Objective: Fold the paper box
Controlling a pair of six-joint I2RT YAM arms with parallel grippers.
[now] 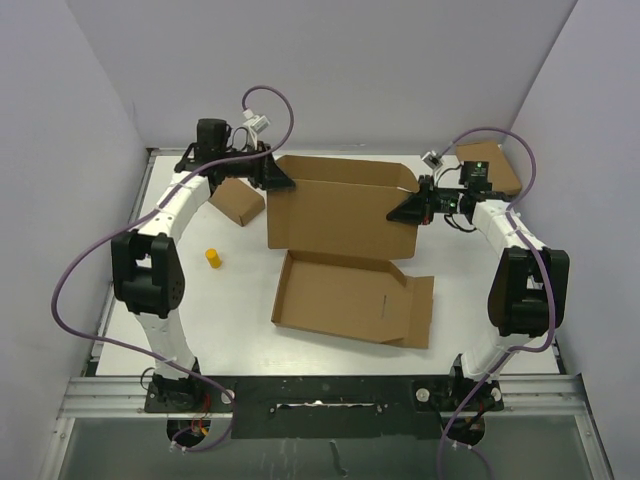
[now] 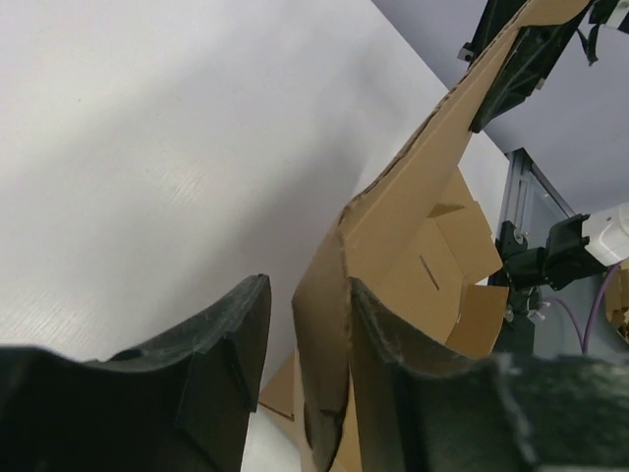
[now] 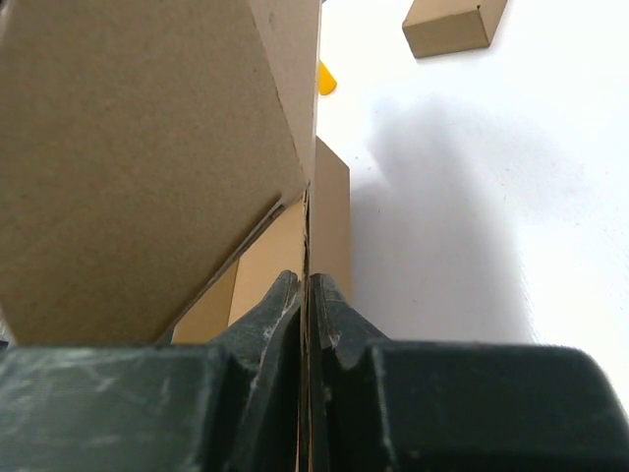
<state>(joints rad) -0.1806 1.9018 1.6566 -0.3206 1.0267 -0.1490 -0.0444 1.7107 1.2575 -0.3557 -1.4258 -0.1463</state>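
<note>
centre frame, the paper box (image 1: 345,300) is part-folded: back panel upright, front flat on the desk (image 1: 200,310). right tool (image 3: 307,285) clenches its edge; left tool (image 2: 307,295) straddles it, released. right side remains unfolded.

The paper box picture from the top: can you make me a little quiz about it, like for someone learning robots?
1. True or false: the right gripper has its jaws shut on the paper box.
2. What colour is the small thing lying left of the box? A red, B yellow, C blue.
3. Fill in: the top view shows ___ smaller cardboard boxes.
Key: 1 true; 2 B; 3 two.
</note>
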